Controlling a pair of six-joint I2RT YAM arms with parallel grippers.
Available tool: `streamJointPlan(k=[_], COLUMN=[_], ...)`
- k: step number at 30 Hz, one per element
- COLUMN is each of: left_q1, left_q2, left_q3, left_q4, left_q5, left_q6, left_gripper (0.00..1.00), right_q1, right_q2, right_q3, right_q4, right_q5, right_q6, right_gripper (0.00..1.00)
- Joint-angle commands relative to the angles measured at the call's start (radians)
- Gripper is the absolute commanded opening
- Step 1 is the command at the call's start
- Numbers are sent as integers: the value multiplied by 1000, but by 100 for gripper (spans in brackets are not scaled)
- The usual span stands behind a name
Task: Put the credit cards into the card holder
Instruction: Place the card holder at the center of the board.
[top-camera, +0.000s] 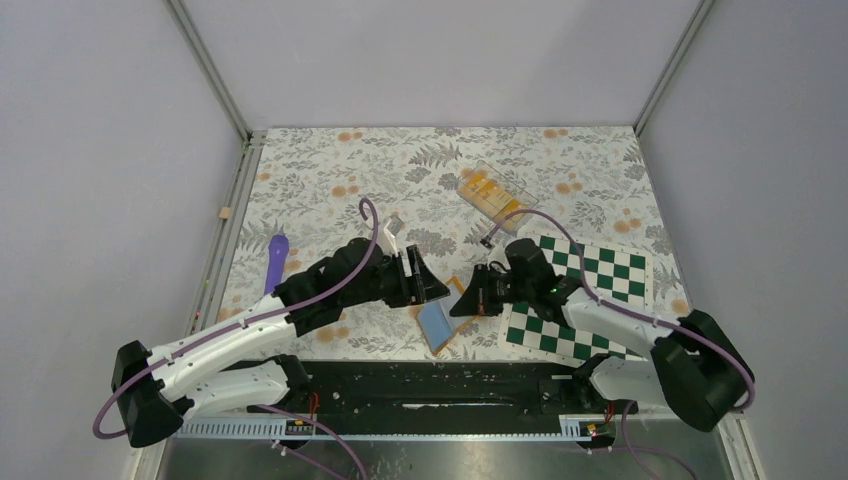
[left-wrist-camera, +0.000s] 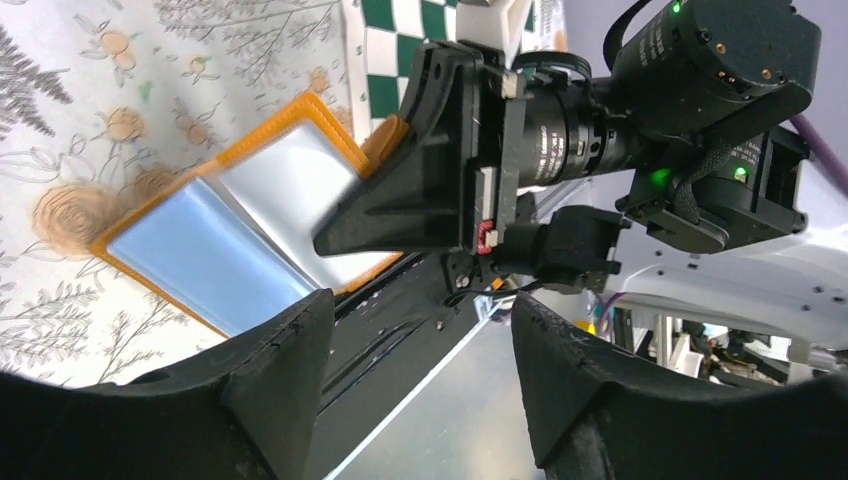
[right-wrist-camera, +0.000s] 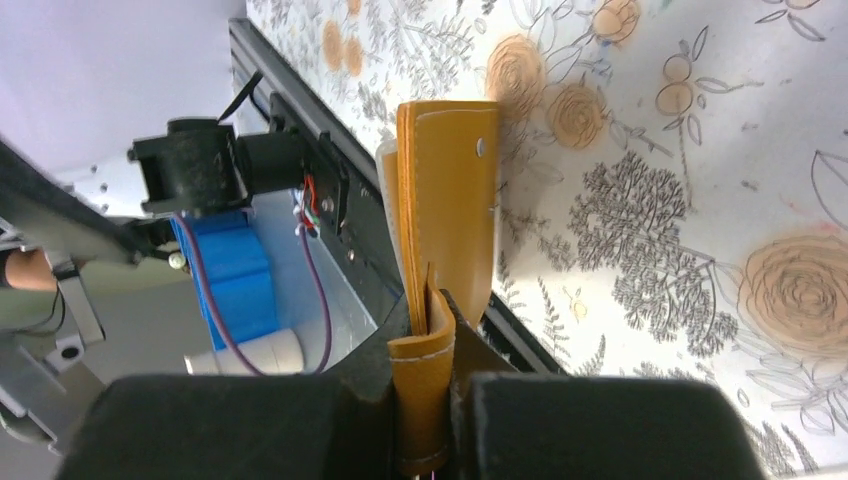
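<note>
Right fingers (right-wrist-camera: 600, 420) clamp card holder (right-wrist-camera: 450, 200); chequered board (top-camera: 610, 270) beside, clear box (top-camera: 492, 192) beyond

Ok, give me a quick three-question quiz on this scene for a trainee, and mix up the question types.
1. True or false: the right gripper is shut on a flap of the orange wallet.
2. The orange cards seen in the top view lie: A) in the clear plastic box B) on the chequered board C) in the right gripper.
3. Fill in: the left gripper has its jaws ____, with nothing between them.
Key: 1 true; 2 A; 3 open.
</note>
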Motion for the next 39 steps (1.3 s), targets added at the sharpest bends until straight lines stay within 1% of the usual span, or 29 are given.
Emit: streamJointPlan(k=[1, 3, 5, 7, 8, 11, 12, 13, 15, 16, 18, 20, 23, 26, 30, 31, 32, 33, 34, 35, 36, 39], left_q1=[5, 4, 4, 3, 3, 5, 5, 4, 5, 4, 4, 5, 4, 4, 4, 4, 5, 5, 5, 4, 4, 4], left_q2=[-12, -10, -11, -7, -5, 0, 3, 3, 2, 2, 5, 10, 20, 23, 31, 34, 36, 40, 43, 48, 53, 70], left_q3=[45, 45, 40, 38, 38, 43, 44, 46, 48, 48, 50, 56, 73, 78, 83, 83, 83, 82, 83, 82, 81, 78], left_q4=[-59, -67, -62, -60, -60, -59, -59, -59, -60, -61, -64, -73, -106, -132, -168, -176, -182, -187, -187, -187, -188, -187], left_q5=[-17, -18, -17, -20, -20, -21, -21, -20, -24, -26, -30, -31, -37, -47, -58, -62, -65, -66, -62, -60, -55, -49], left_q6=[45, 44, 41, 43, 45, 45, 49, 51, 54, 55, 58, 65, 77, 84, 92, 91, 90, 90, 89, 88, 88, 84], left_gripper=[65, 65, 65, 65, 65, 65, 65, 65, 65, 66, 65, 66, 66, 66, 66, 66, 66, 66, 66, 66, 66, 66], right_q1=[44, 54, 60, 66, 66, 71, 71, 72, 72, 72, 71, 72, 71, 69, 71, 71, 71, 71, 72, 72, 72, 77], right_q2=[86, 103, 91, 60, 40, -10, -30, -48, -93, -104, -117, -132, -171, -200, -214, -211, -201, -186, -164, -135, -106, -11], right_q3=[-28, -42, -60, -80, -88, -106, -106, -106, -106, -104, -86, -61, -24, 24, 77, 90, 101, 115, 132, 153, 168, 210], right_q4=[317, 333, 306, 221, 177, 62, 4, -46, -127, -160, -230, -309, -401, -492, -565, -564, -558, -538, -528, -522, -509, -472], right_q5=[123, 165, 220, 293, 322, 369, 391, 410, 436, 442, 454, 480, 539, 597, 631, 631, 617, 590, 555, 526, 496, 415], right_q6=[160, 181, 181, 174, 172, 179, 177, 175, 174, 172, 160, 144, 116, 69, -3, -21, -40, -63, -88, -104, -117, -128], right_gripper=[0, 0, 0, 0, 2, 21, 33, 47, 69, 74, 83, 89, 95, 98, 98, 97, 93, 82, 68, 56, 46, 26])
